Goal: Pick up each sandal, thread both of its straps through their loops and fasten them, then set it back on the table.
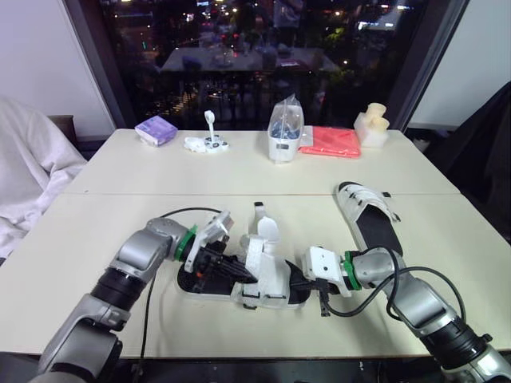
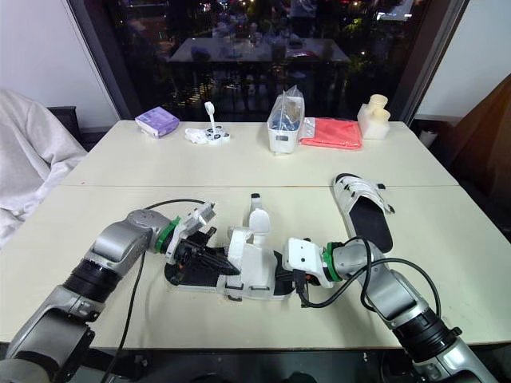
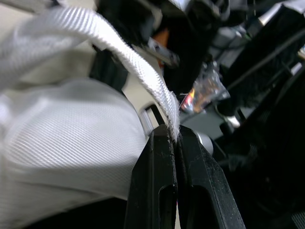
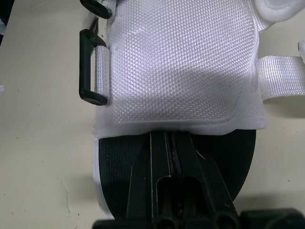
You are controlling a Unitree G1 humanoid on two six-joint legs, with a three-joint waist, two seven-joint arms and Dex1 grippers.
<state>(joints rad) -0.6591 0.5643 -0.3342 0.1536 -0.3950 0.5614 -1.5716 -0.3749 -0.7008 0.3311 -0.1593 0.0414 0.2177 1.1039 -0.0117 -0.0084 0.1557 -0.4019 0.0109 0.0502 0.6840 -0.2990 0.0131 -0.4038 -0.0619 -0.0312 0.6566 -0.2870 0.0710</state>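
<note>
A white sandal with a black sole (image 1: pixel 259 275) lies near the table's front edge, its straps loose and one flap (image 1: pixel 267 231) standing up. My left gripper (image 1: pixel 238 274) reaches in from the left and is shut on the end of a white woven strap (image 3: pixel 119 43), pinched between its fingertips (image 3: pixel 164 138). From the right, my right gripper (image 4: pixel 171 138) is shut, its tips lying on the black footbed (image 4: pixel 114 162) at the edge of the white upper (image 4: pixel 181 62). A black loop (image 4: pixel 90 67) sits on that upper's side. The second sandal (image 1: pixel 369 214) lies flat at the right.
Along the table's far side stand a purple packet (image 1: pixel 156 129), a small white gadget (image 1: pixel 207 142), a clear bag on a white container (image 1: pixel 285 132), a red cloth (image 1: pixel 330 141) and a cream object (image 1: pixel 372 125). White fabric (image 1: pixel 32 159) lies off the left edge.
</note>
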